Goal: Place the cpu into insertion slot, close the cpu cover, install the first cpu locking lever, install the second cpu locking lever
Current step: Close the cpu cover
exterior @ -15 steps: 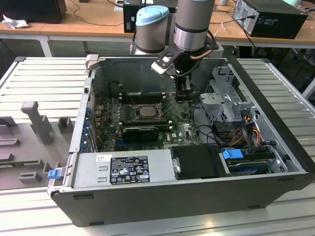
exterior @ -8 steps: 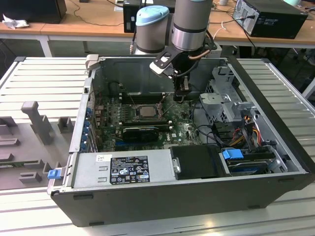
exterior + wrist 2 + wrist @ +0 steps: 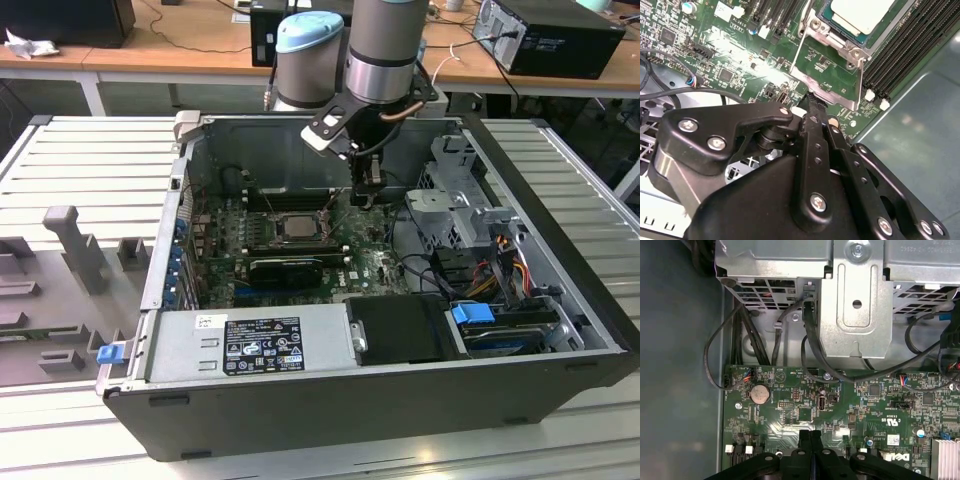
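The black two-fingered gripper [image 3: 811,100], fingers pressed together, meets the rim of the thin silver windowed cpu cover [image 3: 832,96], which stands open at the exterior view's right, apparently leaving the silvery square cpu [image 3: 862,12] bare in the black-rimmed insertion slot [image 3: 842,31].

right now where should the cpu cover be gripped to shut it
Probably the free rail of the cpu cover, opposite its hinge by the cpu, approached from the side away from that chip. It is swung open, and its big window leaves only thin rails.
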You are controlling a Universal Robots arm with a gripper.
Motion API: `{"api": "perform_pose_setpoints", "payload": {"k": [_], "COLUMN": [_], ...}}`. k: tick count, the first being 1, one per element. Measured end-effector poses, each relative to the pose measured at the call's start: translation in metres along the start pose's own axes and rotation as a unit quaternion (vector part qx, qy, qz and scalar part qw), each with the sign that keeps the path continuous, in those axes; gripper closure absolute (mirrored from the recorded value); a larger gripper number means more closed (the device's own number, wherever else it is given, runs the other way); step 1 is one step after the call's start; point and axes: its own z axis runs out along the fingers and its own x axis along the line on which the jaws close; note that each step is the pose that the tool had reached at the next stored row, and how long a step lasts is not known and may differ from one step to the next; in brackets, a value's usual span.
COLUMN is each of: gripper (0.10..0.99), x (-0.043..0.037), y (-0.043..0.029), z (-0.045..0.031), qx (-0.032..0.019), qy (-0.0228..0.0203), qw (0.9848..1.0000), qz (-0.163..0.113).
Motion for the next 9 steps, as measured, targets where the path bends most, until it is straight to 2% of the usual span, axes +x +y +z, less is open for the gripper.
{"api": "perform_pose_setpoints", "payload": {"k": [9], "gripper": [0.980], "x": [0.0001], "y": [-0.0021], "z": [-0.0001], "qx": [0.0000], "qy": [0.0000], "qw": [1.0000], "qz": [0.000]}}
